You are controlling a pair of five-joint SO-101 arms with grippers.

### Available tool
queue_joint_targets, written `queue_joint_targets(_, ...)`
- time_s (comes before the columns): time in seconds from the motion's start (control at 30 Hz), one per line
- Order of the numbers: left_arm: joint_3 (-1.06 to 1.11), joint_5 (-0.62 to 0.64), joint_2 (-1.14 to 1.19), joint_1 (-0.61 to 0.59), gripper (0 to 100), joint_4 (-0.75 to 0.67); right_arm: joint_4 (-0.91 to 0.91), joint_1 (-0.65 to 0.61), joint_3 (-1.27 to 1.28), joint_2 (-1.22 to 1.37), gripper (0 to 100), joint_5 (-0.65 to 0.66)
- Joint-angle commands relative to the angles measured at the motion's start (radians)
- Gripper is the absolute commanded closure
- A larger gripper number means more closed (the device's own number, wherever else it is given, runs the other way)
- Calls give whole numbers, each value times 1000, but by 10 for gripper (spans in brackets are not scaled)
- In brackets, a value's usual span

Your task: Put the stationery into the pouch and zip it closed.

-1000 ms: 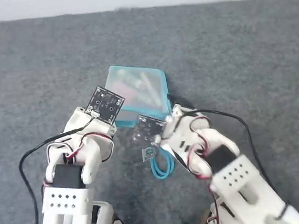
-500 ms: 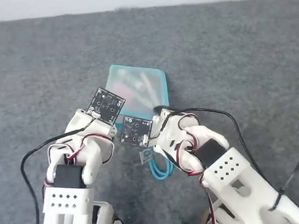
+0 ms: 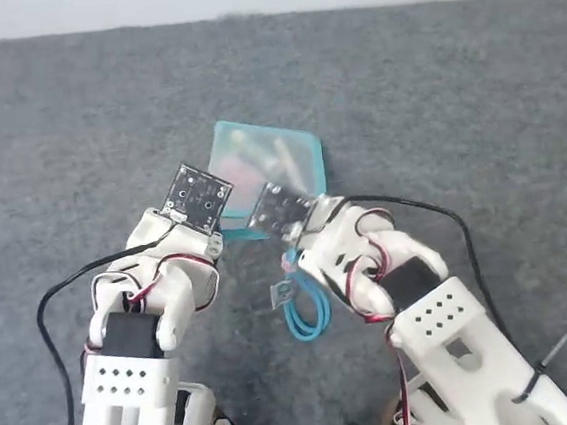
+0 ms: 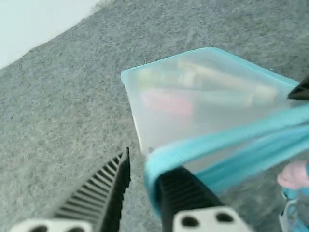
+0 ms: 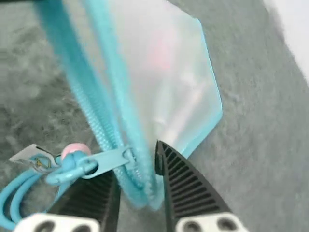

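Note:
The translucent pouch (image 3: pixel 271 166) with teal trim lies on the grey carpet, and pens and a pink item (image 4: pixel 166 102) show through its wall. In the right wrist view my right gripper (image 5: pixel 136 169) is shut on the pouch's teal zipper edge (image 5: pixel 104 104), just beside the zipper slider (image 5: pixel 126 155). A teal pull tab, a pink bead (image 5: pixel 75 150), a cord loop (image 3: pixel 308 313) and a small tag (image 3: pixel 282 292) trail from the slider. My left gripper (image 4: pixel 145 166) stands open at the pouch's near corner (image 4: pixel 152 162), with the teal edge against one finger (image 4: pixel 181 191).
Grey carpet (image 3: pixel 474 104) surrounds the pouch on all sides, with a pale wall along the far edge. Both arms (image 3: pixel 160 285) (image 3: pixel 380 274) crowd the near side, and a black cable (image 3: pixel 468 245) loops off the right one.
My right gripper turned a little and closed on the pouch's near edge. The pouch shifted slightly to the right. The left arm stayed put.

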Motion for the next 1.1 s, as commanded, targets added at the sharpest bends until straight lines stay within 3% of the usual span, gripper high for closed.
queue_joint_targets(0.0,-15,34,-37,-2,878,0,35,82,-57,2,992,-98)
queue_joint_targets(0.2,-25,112,-43,95,942,0,77,87,-55,4,992,-141)
queue_joint_targets(0.47,-84,141,-44,101,945,6,77,90,-49,7,992,-146)
queue_joint_targets(0.67,-82,138,-44,101,946,114,79,127,-98,119,992,-230)
queue_joint_targets(0.83,-68,140,-41,110,946,107,159,140,-204,251,992,-296)
queue_joint_targets(1.07,51,141,-43,110,949,-31,176,168,-242,303,992,-342)
